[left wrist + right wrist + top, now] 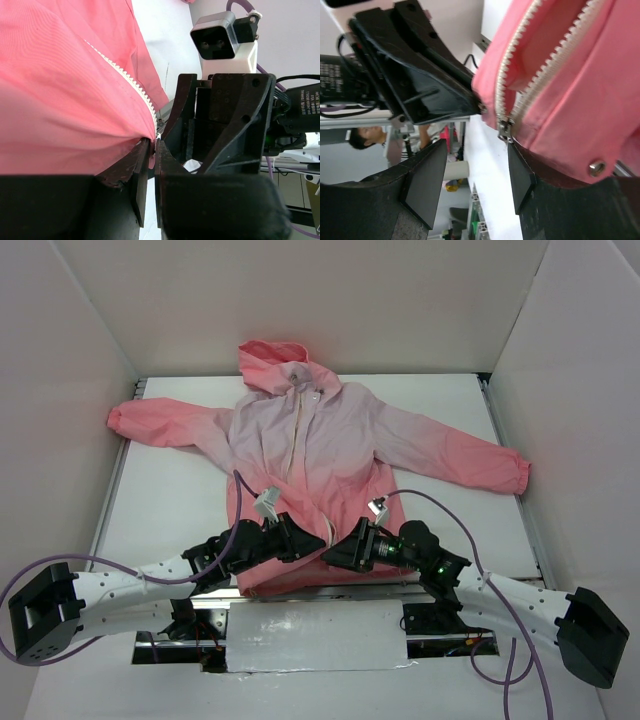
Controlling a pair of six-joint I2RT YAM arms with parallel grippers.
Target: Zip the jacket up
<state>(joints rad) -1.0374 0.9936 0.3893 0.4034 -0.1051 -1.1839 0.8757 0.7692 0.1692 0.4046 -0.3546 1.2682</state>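
The jacket (pixel 330 445) lies flat on the white table, hood at the far side, coral-pink at the sleeves and hem and pale at the chest. Its cream zipper (pixel 298 430) runs down the front. My left gripper (pixel 306 543) is at the bottom hem. In the left wrist view it (pixel 152 146) is shut on the pink hem beside the zipper teeth (pixel 135 85). My right gripper (pixel 336 552) faces it at the hem. In the right wrist view it (pixel 477 150) is open, with the metal zipper slider (pixel 504 130) just above its right finger (pixel 520 175).
White walls enclose the table on three sides (pixel 90 360). A foil-covered plate (pixel 315 635) lies at the near edge between the arm bases. The jacket's sleeves (pixel 160 425) spread out to both sides. A metal snap (pixel 595 167) sits on the hem.
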